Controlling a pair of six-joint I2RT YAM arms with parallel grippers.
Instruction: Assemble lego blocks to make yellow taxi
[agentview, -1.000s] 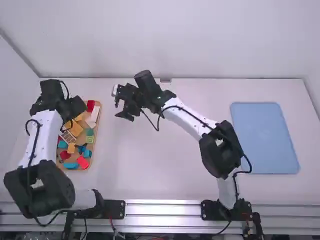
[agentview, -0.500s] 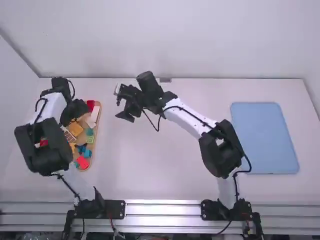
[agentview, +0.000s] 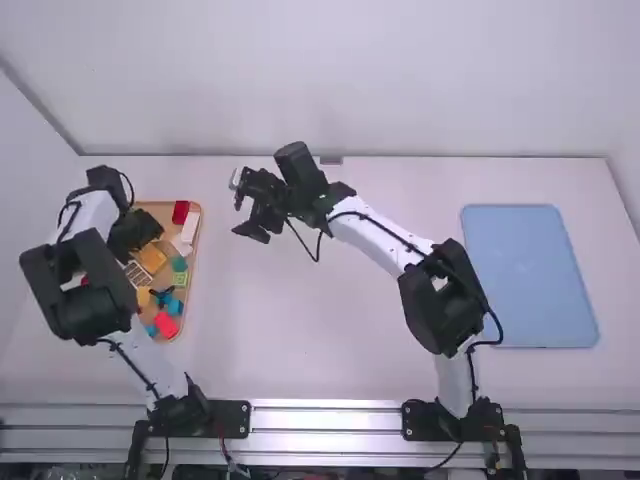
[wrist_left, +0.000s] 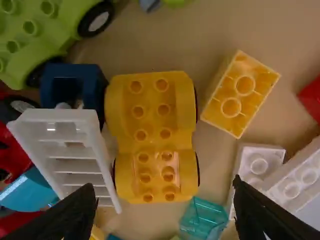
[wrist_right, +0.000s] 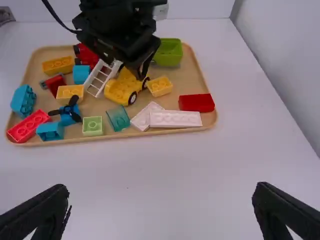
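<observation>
Over the far left part of the wooden tray (agentview: 198, 240) is my left gripper (agentview: 138, 232). In the left wrist view my left gripper (wrist_left: 165, 212) stands open above a yellow wheeled car base (wrist_left: 155, 112), its studs facing up, nothing held. Beside that base lie a yellow brick (wrist_left: 240, 94) and a white ladder-like piece (wrist_left: 75, 155). The right wrist view shows the yellow car base (wrist_right: 120, 91) partly behind the left gripper. Right of the tray, above bare table, my right gripper (agentview: 243, 212) hangs; in its wrist view the right gripper (wrist_right: 162, 212) is open and holds nothing.
White plates (wrist_right: 175, 119), a red brick (wrist_right: 196, 102), a green piece (wrist_right: 169, 52) and several other loose blocks share the tray. A blue mat (agentview: 530, 275) lies at the right of the table. A wall stands behind the table.
My left arm's elbow has moved up the picture, and its gripper has moved lower over the tray. The right arm has stayed nearly still.
</observation>
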